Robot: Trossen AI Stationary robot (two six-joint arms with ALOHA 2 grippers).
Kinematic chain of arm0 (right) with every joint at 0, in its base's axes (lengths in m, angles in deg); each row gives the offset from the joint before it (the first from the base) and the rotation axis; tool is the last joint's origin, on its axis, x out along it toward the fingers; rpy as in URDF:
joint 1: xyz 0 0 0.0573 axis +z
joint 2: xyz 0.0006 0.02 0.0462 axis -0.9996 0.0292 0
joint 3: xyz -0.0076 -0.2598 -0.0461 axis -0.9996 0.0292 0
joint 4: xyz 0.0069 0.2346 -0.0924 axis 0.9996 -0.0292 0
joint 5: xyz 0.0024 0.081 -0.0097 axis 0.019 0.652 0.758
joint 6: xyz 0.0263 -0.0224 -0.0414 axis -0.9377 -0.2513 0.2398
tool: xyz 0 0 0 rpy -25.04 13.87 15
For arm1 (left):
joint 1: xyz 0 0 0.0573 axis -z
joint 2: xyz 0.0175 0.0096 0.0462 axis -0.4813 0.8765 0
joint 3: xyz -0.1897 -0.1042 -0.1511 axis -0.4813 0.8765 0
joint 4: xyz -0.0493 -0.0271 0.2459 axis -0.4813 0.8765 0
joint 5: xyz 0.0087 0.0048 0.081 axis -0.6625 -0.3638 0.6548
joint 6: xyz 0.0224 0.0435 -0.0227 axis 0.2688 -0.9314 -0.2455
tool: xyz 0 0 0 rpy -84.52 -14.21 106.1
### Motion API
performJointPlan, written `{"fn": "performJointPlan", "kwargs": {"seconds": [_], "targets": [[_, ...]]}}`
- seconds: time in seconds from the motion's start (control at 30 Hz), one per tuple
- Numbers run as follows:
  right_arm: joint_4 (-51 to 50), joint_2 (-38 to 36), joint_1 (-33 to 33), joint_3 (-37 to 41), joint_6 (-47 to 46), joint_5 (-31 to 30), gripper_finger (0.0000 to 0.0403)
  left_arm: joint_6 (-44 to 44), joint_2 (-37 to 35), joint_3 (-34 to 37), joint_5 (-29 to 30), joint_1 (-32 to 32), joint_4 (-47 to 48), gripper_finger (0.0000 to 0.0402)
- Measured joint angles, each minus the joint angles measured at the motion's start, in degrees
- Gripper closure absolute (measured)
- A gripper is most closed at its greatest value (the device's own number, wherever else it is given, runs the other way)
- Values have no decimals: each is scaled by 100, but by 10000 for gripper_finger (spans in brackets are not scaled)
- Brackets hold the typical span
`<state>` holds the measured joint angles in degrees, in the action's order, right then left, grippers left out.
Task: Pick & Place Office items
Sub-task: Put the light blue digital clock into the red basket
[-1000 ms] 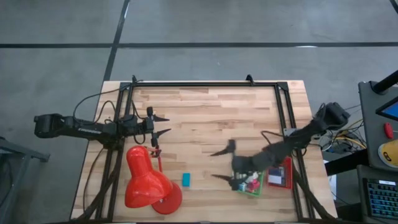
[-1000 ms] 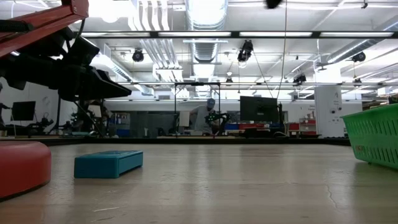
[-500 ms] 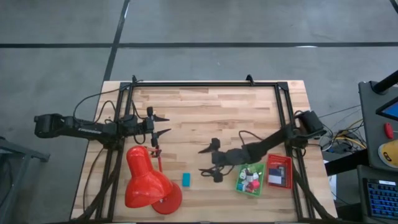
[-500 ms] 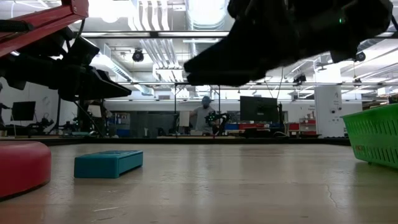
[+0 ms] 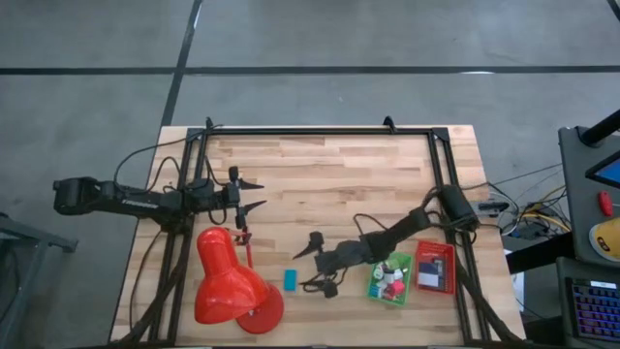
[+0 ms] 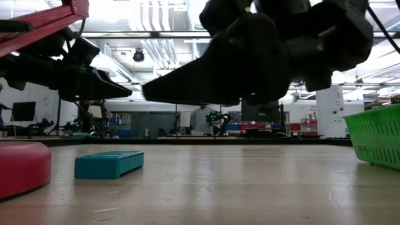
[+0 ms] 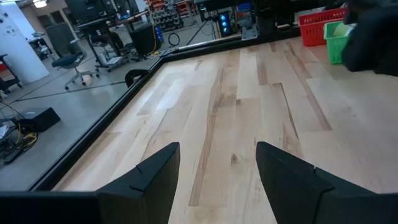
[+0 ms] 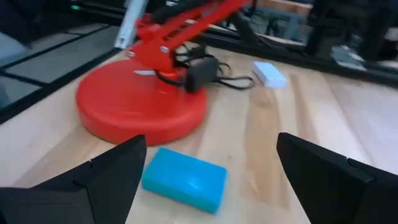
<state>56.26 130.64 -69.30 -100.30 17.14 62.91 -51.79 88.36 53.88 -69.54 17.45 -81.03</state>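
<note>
Moved: my right gripper [image 5: 312,264] has travelled toward the lower centre of the high view since a second ago, away from the green tray [image 5: 390,281] where it was, and now fills the top of the low view [image 6: 187,94]; my left arm, the lamp and the teal block have not shifted
Right jaws: spread wide and holding nothing; in the right wrist view the two dark fingers [image 8: 99,180] stand far apart at the bottom corners with the block between them and farther off
Teal block: a flat teal eraser-like block [image 5: 290,279] lies on bare wood just left of my right gripper in the high view, apart from the fingers; it sits at lower left in the low view [image 6: 109,164] and low centre in the right wrist view [image 8: 185,178]
Lamp: the red desk lamp [image 5: 231,279] is at lower left of the high view, its round base [image 8: 142,106] near the teal block; a black cord curls beside the base
White block: a small white block [image 8: 269,73] lies on the table beyond the lamp base, at upper centre of the right wrist view
Sorted items: small pieces in white, pink and dark tones lie inside the green tray; the red tray [image 5: 435,267] touches its right side
Left gripper: my left gripper [image 5: 254,193] waits at mid-left of the high view above the lamp head, jaws parted and empty over bare table [image 7: 249,112]
</note>
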Motion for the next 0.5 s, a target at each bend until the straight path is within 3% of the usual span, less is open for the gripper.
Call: {"fn": "performJointPlan", "kwargs": {"seconds": [0.17, 0.33, 0.5], "targets": [[-4, 173, -26, -275, 270, 526, 44, 2, 2, 2, 2, 0, -2, 184], [-468, 119, -121, -425, 546, 601, 44, 1, 2, 1, 0, 0, -3, 184], [-1554, 86, -185, -935, 2193, 844, 44, 1, 0, 0, 2, 0, -4, 184]]}}
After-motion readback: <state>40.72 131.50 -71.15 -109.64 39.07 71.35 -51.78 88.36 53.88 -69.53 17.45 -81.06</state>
